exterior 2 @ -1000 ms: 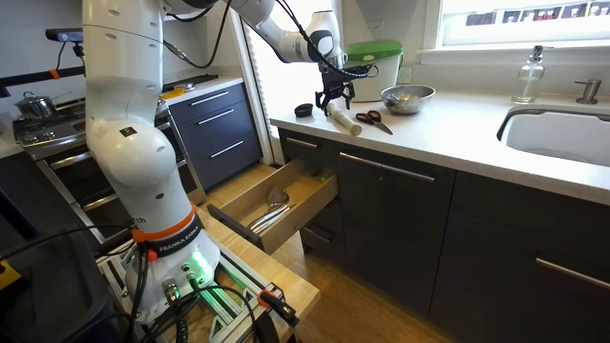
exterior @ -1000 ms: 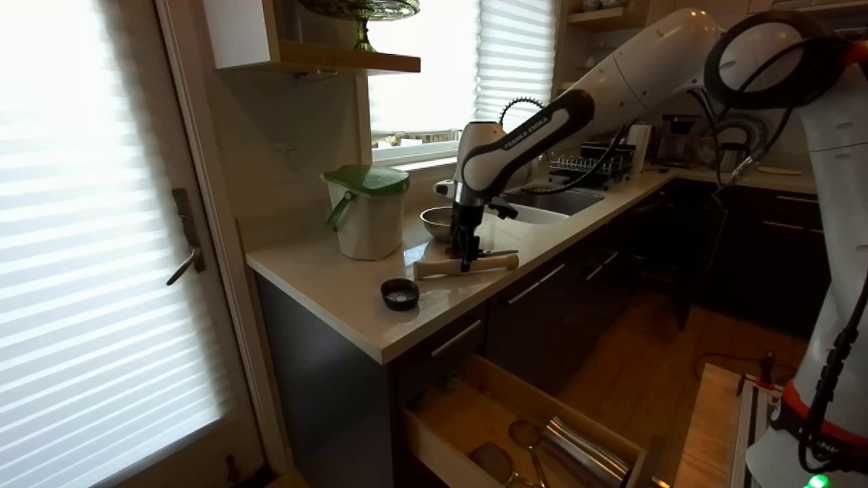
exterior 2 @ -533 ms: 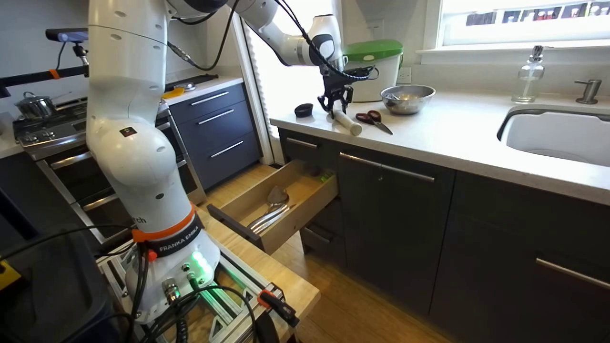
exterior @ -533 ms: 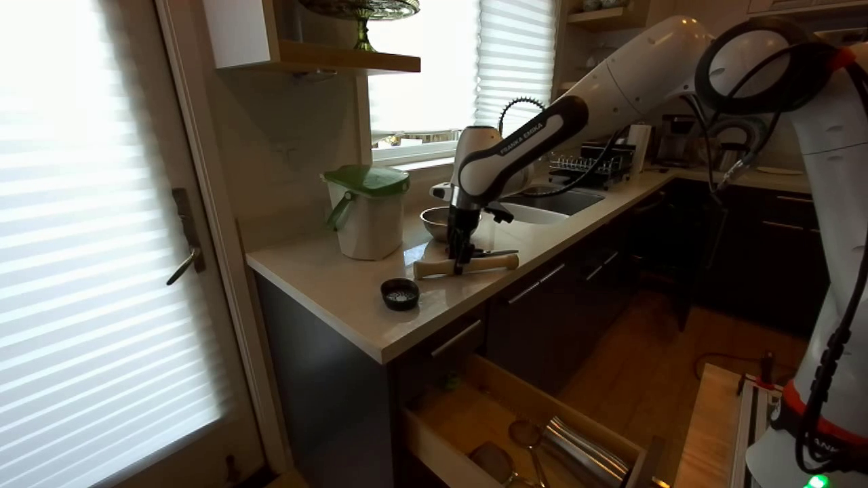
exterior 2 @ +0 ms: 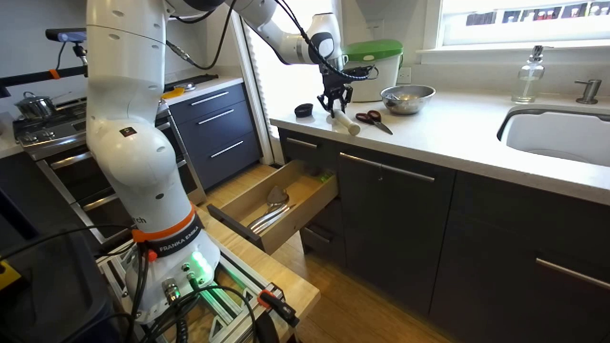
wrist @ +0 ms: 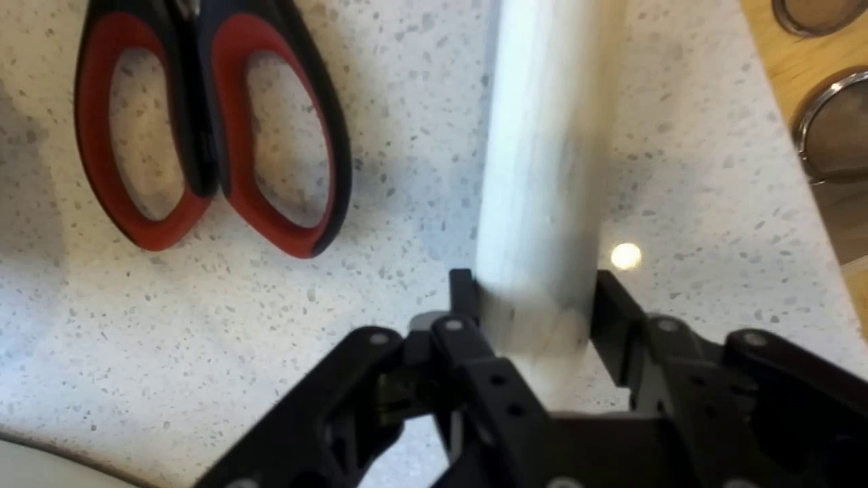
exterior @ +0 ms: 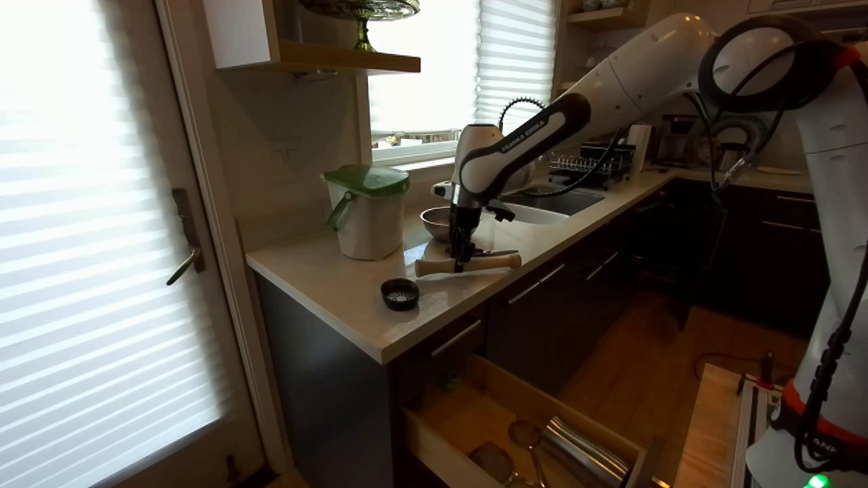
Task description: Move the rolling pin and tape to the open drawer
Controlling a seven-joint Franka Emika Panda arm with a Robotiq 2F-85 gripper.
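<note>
In an exterior view, the arm (exterior: 542, 135) enters from the right, and its gripper (exterior: 462, 264), near the centre, points down with its jaws closed around the middle of the wooden rolling pin (exterior: 498, 261); whether the rolling pin touches the countertop (exterior: 325, 271) cannot be told. Lower and to the left, the black tape (exterior: 400, 303) sits on the countertop, apart from the rolling pin. A green-lidded white bin (exterior: 370, 227) stands left of centre, and the open drawer (exterior: 441, 451) spreads across the bottom, right of centre, with strainers (exterior: 525, 432) inside. In an exterior view, the rolling pin (exterior 2: 347, 122) slants from the gripper at upper centre toward the lower right; the tape is just left of the gripper, the red-and-black scissors (exterior 2: 374, 119) lie just right of the rolling pin, and a metal bowl (exterior 2: 411, 103) stands beyond them. A glass soap dispenser (exterior 2: 530, 78) and a sink (exterior 2: 548, 136) occupy the right side; the open drawer is left of and below centre. In the wrist view, the gripper enters at the bottom, its fingertips (wrist: 465, 295) pressed to both sides of the rolling pin, which runs up to the top edge; the scissors' handles lie at upper left, the strainers at upper right.
</note>
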